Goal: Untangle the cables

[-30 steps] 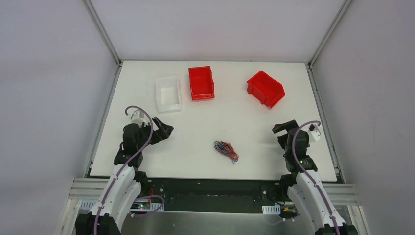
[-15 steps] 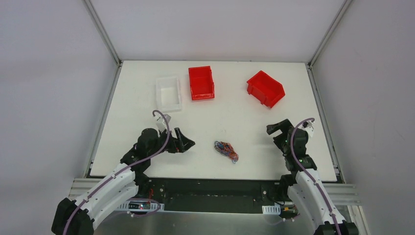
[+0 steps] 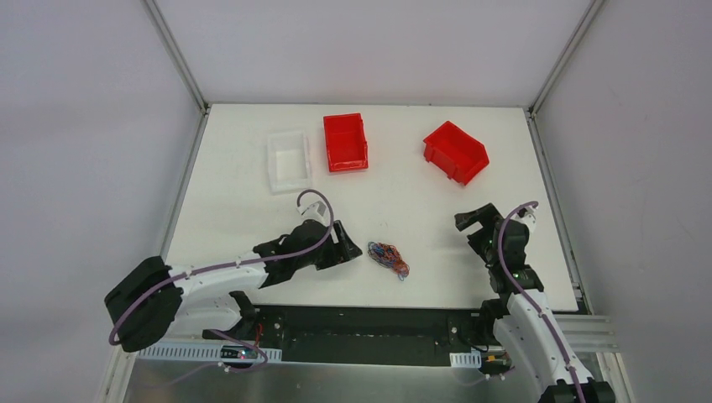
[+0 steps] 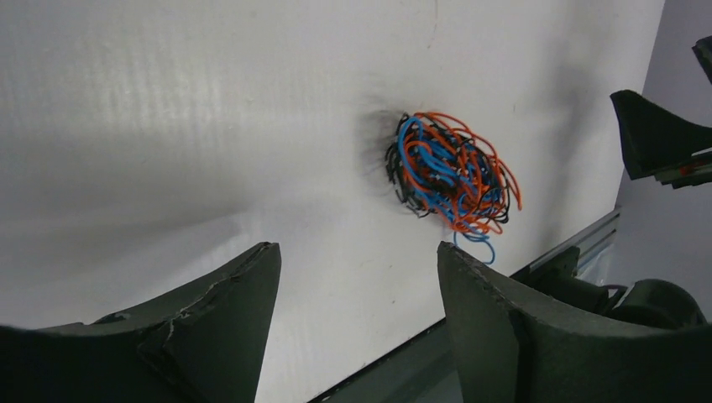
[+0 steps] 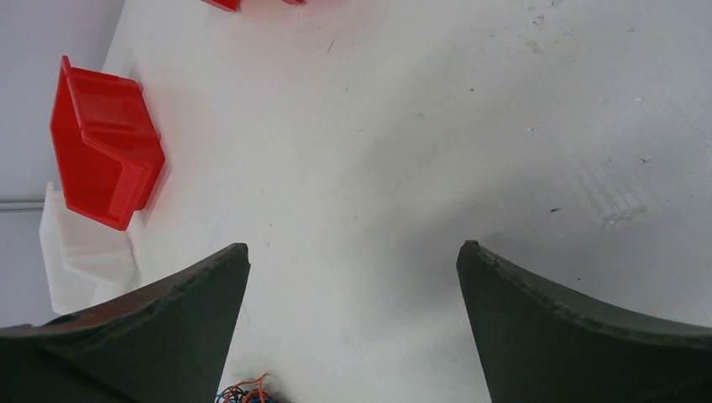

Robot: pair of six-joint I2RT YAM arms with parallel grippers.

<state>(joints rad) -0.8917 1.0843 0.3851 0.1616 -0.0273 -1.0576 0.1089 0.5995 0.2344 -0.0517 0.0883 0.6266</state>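
The cables (image 3: 388,258) lie as one small knot of blue, orange and black wires on the white table (image 3: 252,218), near its front edge. In the left wrist view the knot (image 4: 449,176) sits just beyond my open fingers. My left gripper (image 3: 351,249) is open and empty, just left of the knot and not touching it. My right gripper (image 3: 472,217) is open and empty, well to the right of the knot. In the right wrist view (image 5: 353,248) only the knot's edge (image 5: 243,392) shows, at the bottom.
A white bin (image 3: 288,160), a red bin (image 3: 345,141) and a second red bin (image 3: 455,151) stand along the back of the table. The table's front edge and metal rail (image 3: 369,315) run just in front of the knot.
My left arm has swung right across the table, from the left side to just beside the knot. My right gripper has shifted slightly left. The knot has not moved.
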